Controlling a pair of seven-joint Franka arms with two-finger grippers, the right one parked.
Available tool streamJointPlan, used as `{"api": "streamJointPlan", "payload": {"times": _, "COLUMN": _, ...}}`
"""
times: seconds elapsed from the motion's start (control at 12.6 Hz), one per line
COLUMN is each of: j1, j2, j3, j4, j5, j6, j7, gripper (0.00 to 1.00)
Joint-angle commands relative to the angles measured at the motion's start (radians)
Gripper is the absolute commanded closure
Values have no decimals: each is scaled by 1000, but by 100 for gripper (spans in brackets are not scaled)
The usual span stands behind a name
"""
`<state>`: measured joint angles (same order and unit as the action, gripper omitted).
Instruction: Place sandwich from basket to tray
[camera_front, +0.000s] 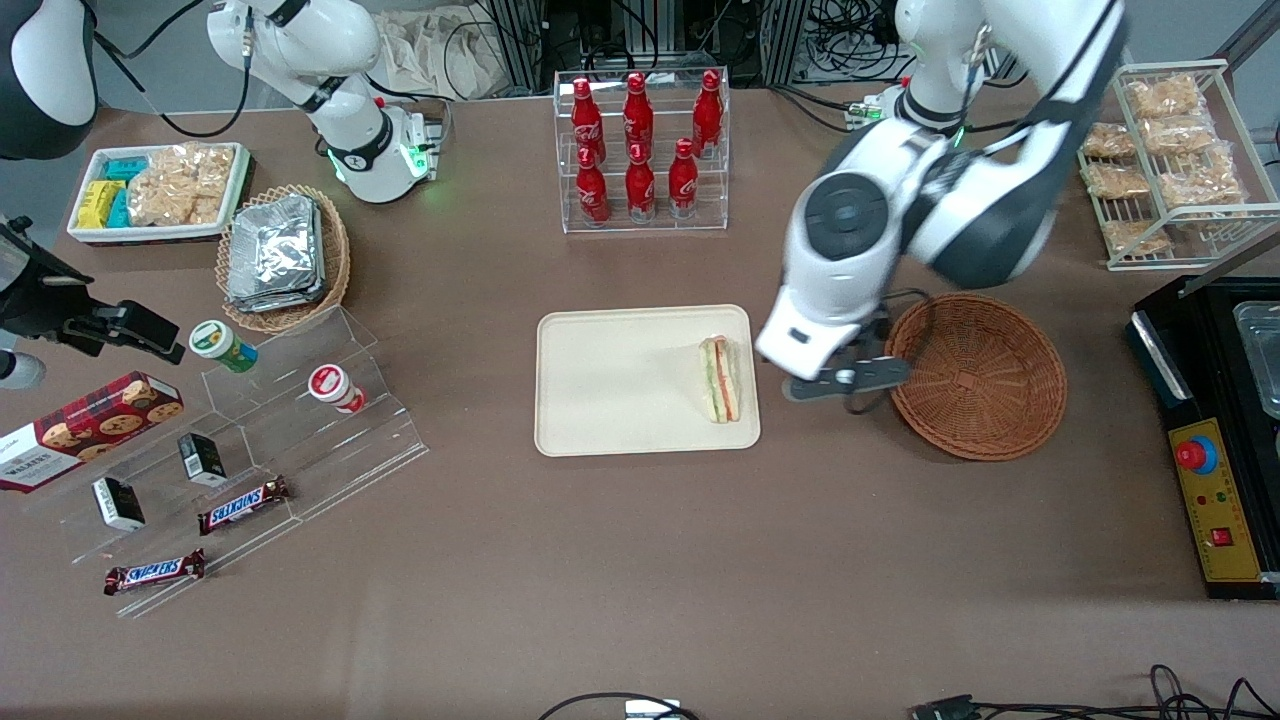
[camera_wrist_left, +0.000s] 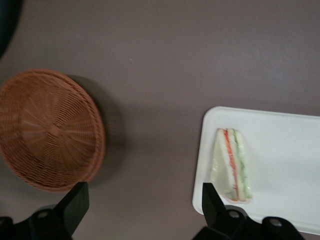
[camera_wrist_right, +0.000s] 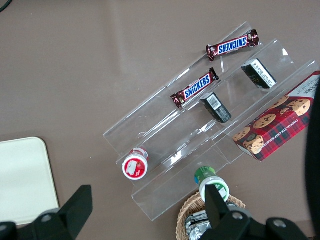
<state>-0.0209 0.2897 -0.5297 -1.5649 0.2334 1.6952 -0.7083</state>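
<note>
Clear-wrapped triangular wedge sandwich (camera_front: 721, 379) lying on flat cream plastic tray (camera_front: 620, 400) near its edge, left arm's gripper (camera_front: 846, 378) released, fingers spread, hovering between tray and round reddish-brown wicker basket (camera_front: 985, 380), sandwich just beside it.

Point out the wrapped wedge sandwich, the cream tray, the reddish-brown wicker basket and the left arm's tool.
Clear-wrapped triangular wedge sandwich (camera_front: 721, 379), front view, striped cut face.
Cream rectangular plastic tray (camera_front: 610, 380), front view, bare floor.
Round reddish-brown woven wicker basket (camera_front: 975, 378), front view, empty woven bottom.
Left arm's tool (camera_wrist_left: 142, 202), left wrist view, open, between fingertips.
</note>
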Motion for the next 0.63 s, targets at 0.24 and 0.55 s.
{"api": "streamJointPlan", "payload": {"times": 0.24, "j1": -39, "j2": -286, "j3": 429, "j4": -179, "j5": -192, "j6": 3, "j7": 374, "gripper": 0}}
{"api": "streamJointPlan", "payload": {"times": 0.55, "j1": -60, "j2": -331, "j3": 600, "j4": -201, "j5": -210, "j6": -3, "j7": 555, "gripper": 0}}
